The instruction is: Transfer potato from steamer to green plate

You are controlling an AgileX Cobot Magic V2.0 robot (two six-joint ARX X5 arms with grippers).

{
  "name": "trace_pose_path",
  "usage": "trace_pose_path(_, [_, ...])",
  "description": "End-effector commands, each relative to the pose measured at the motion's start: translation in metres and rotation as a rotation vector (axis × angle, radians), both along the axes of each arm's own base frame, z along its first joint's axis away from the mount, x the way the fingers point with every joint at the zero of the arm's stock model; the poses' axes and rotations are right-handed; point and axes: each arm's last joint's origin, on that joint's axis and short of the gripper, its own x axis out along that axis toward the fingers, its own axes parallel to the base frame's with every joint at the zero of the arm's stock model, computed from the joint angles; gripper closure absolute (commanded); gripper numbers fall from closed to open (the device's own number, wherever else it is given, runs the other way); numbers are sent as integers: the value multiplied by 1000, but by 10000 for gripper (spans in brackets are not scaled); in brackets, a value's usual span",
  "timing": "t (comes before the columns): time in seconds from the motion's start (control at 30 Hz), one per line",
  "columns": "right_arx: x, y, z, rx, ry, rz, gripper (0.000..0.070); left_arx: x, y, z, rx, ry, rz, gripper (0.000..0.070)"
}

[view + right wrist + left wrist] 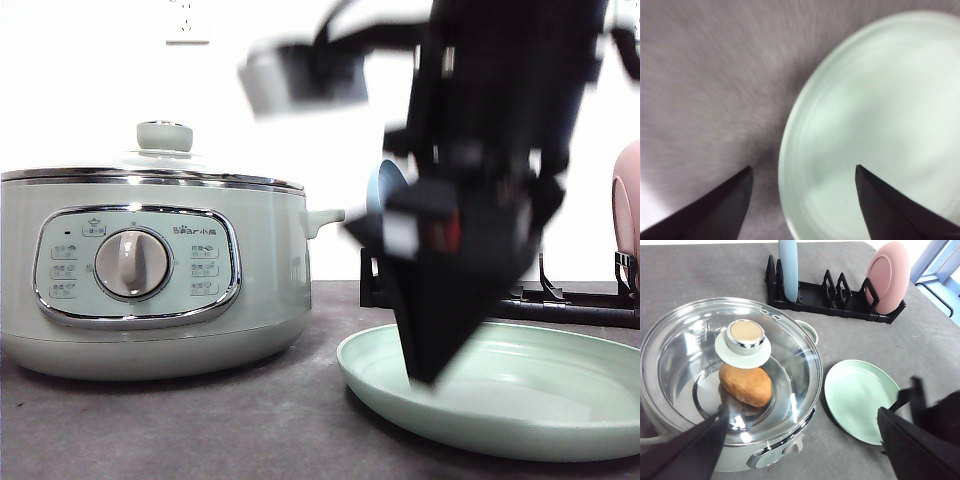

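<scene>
The right gripper (802,200) hangs low over the near-left rim of the green plate (880,125), its two dark fingers (715,210) spread wide with nothing between them. In the right wrist view one finger stands over bare grey table (700,75) and the other over the plate's pale inside, so the rim runs between them. That view is motion-blurred. In the front view the same gripper (430,375) shows as a dark blurred wedge pointing down, its tip at or just above the plate's (520,400) left part; whether it touches cannot be told.

The left gripper (805,440) is held high, also spread wide and empty. Its one finger (690,450) shows in front of the near edge of the steamer (765,455), the other in front of the table beside the plate (860,395).

Beyond the left gripper the steamer's glass lid (790,355) is on, with its green knob (745,337) at the centre. The potato (746,385) lies inside the pot under the lid, near the middle. The plate sits on the table just beside the steamer, apart from it, and holds nothing.

Farther back stands a black rack (835,302) with a blue plate (788,267) upright at one end and a pink plate (887,275) upright at the other.
</scene>
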Motion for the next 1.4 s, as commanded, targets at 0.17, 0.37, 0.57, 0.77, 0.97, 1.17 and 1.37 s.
trace_pose_path(0.17, [2,-12,73,243,-53,-20,291,-1,0,8,-2,-35,-8,93])
trace_pose_path(0.37, [12,-36,133,488,-56,-34,291,-1,0,8,-13,-26,-1,93])
trace_pose_path(0.57, [25,-60,172,689,13,-14,291,-1,0,8,-18,-23,3,93])
trace_pose_path(0.77, [35,-73,180,762,81,-9,291,-1,0,8,-19,-20,4,93])
trace_pose_path(0.97, [36,-77,178,742,83,-24,291,2,0,7,-14,-11,16,93])
trace_pose_path(1.17, [36,-77,178,741,83,-23,291,18,-2,9,24,53,81,69])
trace_pose_path(1.37, [36,-77,178,740,82,-22,291,49,-14,32,83,95,71,63])
